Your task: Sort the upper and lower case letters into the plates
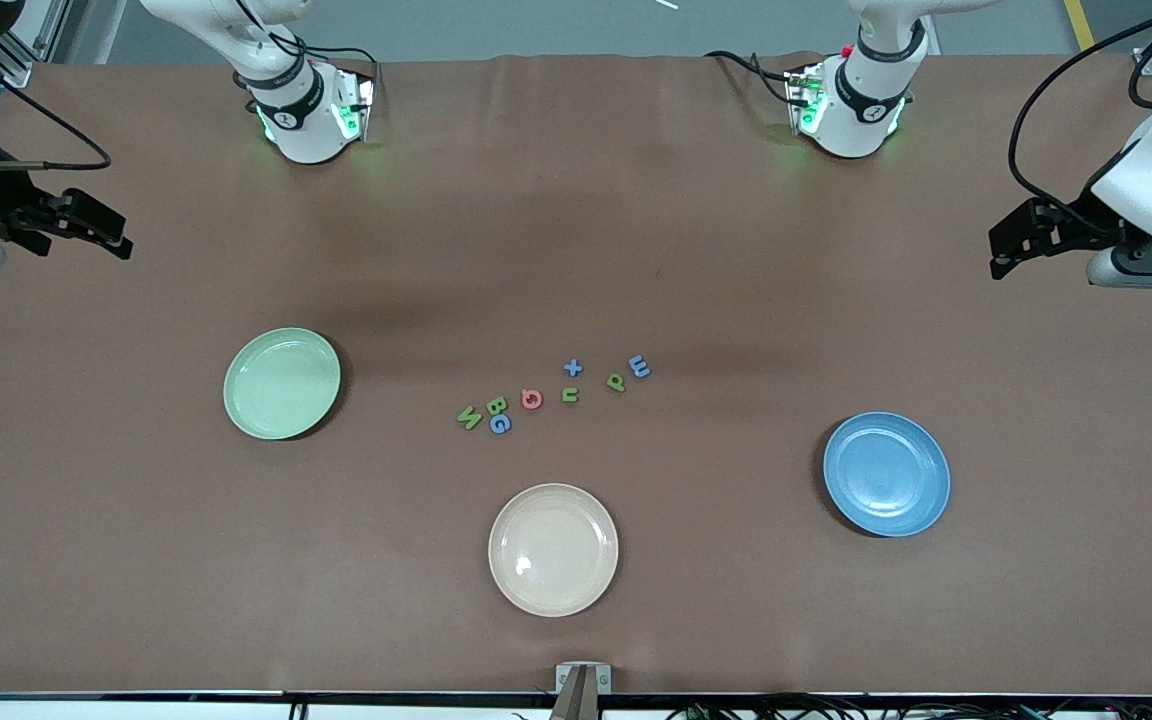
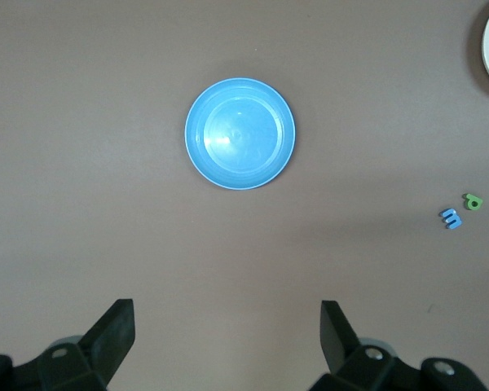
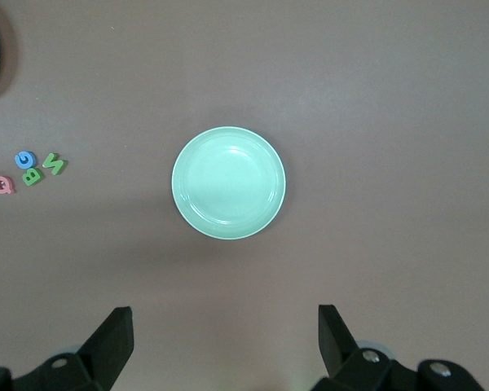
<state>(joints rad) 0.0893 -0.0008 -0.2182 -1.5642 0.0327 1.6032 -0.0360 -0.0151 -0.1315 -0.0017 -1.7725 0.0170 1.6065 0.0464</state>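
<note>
The fingers of the left gripper (image 2: 226,342) and the right gripper (image 3: 226,346) stand wide apart and hold nothing; both arms wait at the table ends. The letters (image 1: 556,395) lie in a loose row mid-table, well apart from the fingers. I read G, B, x, u, m, maybe N. The blue plate (image 2: 240,122) and mint plate (image 3: 228,182) hold none. The beige plate (image 1: 553,549) is cut off in both wrist views.

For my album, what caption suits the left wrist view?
Open left gripper hovering above the empty blue plate, two toy letters nearby.
</note>
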